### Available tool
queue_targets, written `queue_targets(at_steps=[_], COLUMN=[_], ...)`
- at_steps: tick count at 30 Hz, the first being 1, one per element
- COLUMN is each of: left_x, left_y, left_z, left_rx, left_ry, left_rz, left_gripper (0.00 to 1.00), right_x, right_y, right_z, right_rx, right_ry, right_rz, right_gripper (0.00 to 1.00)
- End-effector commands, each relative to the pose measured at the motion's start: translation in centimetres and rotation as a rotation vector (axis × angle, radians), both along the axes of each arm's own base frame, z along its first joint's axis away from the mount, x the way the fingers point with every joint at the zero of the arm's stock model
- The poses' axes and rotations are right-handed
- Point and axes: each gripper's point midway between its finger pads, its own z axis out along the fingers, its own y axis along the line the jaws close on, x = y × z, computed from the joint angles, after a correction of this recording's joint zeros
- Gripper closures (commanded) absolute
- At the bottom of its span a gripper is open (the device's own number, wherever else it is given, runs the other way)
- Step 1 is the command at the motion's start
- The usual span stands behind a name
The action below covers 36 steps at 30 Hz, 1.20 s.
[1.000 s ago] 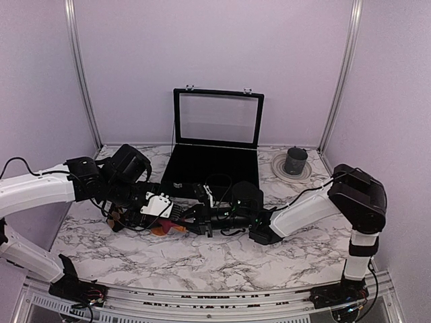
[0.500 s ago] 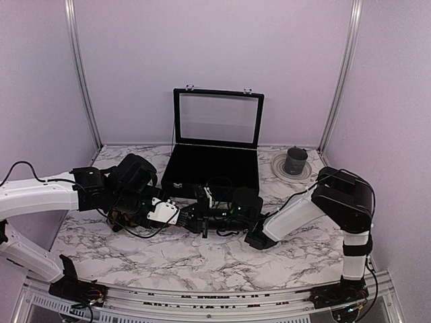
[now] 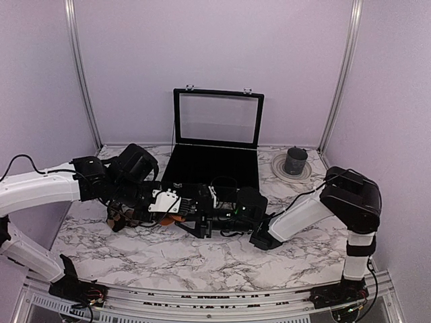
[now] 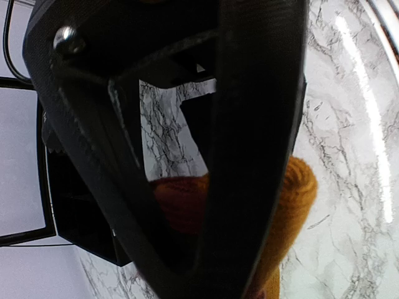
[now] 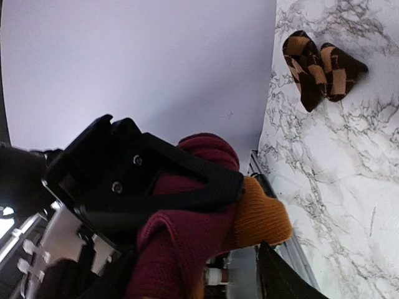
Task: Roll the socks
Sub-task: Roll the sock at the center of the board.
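Looking down from above, the marble table (image 3: 202, 262) is hemmed by lavender walls (image 3: 215, 47) at the back and on both sides, with a metal rail (image 3: 202, 296) along the near edge. Bare marble lies between the grippers and that rail, while the open black case (image 3: 215, 171) stands just behind them, its glazed lid (image 3: 219, 118) upright. The case's inside reads only as black. At the back right a dish (image 3: 277, 168) holds a dark cup (image 3: 295, 160), well apart from the arms. The left gripper (image 3: 176, 208) and right gripper (image 3: 201, 219) meet tip to tip at mid-table over the magenta sock (image 3: 176, 217), of which only an orange-red scrap shows; from this height I cannot tell how either pair of jaws stands. In the left wrist view a black finger (image 4: 249, 124) fills the frame, with the sock's red body and orange cuff pressed against it and marble open to the right. In the right wrist view the left gripper's black finger is clamped across the bunched magenta sock, which bulges on both sides of it. The right gripper's own dark fingertips stand apart at the bottom, parted around the sock, the one beside the orange cuff not touching it. The argyle sock (image 5: 321, 65) lies folded on the marble, well apart from both grippers.
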Motion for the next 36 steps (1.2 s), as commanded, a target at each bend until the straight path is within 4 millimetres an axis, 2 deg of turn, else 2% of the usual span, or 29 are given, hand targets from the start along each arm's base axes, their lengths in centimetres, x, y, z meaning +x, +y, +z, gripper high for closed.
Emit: queue_targets(at_steps=[1, 2, 3, 6, 8, 9, 10, 15, 18, 20, 23, 25, 28, 29, 33, 36], left_x=[-4.0, -4.8, -5.2, -6.9, -7.7, -7.9, -8.1, -8.6, -8.9, -9.2, -9.5, -9.8, -9.9, -10.0, -9.9, -9.8], left_y=[-0.5, -0.7, -0.9, -1.0, -1.1, -1.2, -1.3, -1.6, -1.5, -1.4, -1.3, -1.1, -1.0, -0.9, -0.7, -0.7], left_z=[2.7, 3.5, 4.5, 6.0, 6.9, 7.2, 7.5, 8.1, 8.4, 8.6, 8.5, 8.4, 8.3, 8.2, 7.9, 8.1], left_rx=[-0.114, -0.138, -0.163, -0.202, -0.224, -0.229, -0.236, -0.243, -0.245, -0.245, -0.236, -0.229, -0.221, -0.219, -0.215, -0.227], left_ry=[0.347, 0.415, 0.464, 0.625, 0.719, 0.747, 0.772, 0.875, 0.893, 0.904, 0.920, 0.933, 0.923, 0.919, 0.896, 0.886], left_rz=[-0.002, -0.011, -0.016, -0.034, -0.037, -0.041, -0.049, -0.021, -0.024, -0.034, -0.041, -0.043, -0.068, -0.071, -0.076, -0.074], left_gripper=[1.00, 1.00, 1.00, 1.00, 1.00, 1.00, 1.00, 1.00, 1.00, 1.00, 1.00, 1.00, 1.00, 0.97, 0.82, 0.61], right_x=[-0.1, 0.0, -0.2, -1.3, -2.3, -2.9, -3.3, -5.5, -5.2, -5.1, -4.8, -4.9, -5.3, -5.5, -5.9, -5.8], right_y=[-2.1, -2.5, -3.0, -3.8, -3.7, -3.6, -3.3, -1.8, -1.5, -1.5, -1.3, -1.1, -0.7, -0.5, -0.2, 0.0], right_z=[2.1, 2.2, 2.5, 4.5, 5.8, 5.8, 6.4, 8.6, 8.3, 8.5, 9.0, 9.6, 10.0, 10.0, 9.8, 10.0], right_rx=[-0.052, -0.087, -0.122, -0.219, -0.300, -0.350, -0.361, -0.325, -0.378, -0.379, -0.372, -0.341, -0.306, -0.296, -0.279, -0.286], right_ry=[-0.249, -0.316, -0.397, -0.690, -0.923, -1.036, -1.099, -1.291, -1.327, -1.341, -1.342, -1.335, -1.325, -1.320, -1.297, -1.276], right_rz=[-0.043, -0.062, -0.077, -0.133, -0.159, -0.138, -0.130, -0.074, -0.075, -0.091, -0.119, -0.134, -0.117, -0.108, -0.075, -0.080], right_gripper=[0.16, 0.02, 0.00, 0.00, 0.00, 0.00, 0.00, 0.00, 0.00, 0.07, 0.27, 0.45, 0.76, 0.83, 1.00, 1.00])
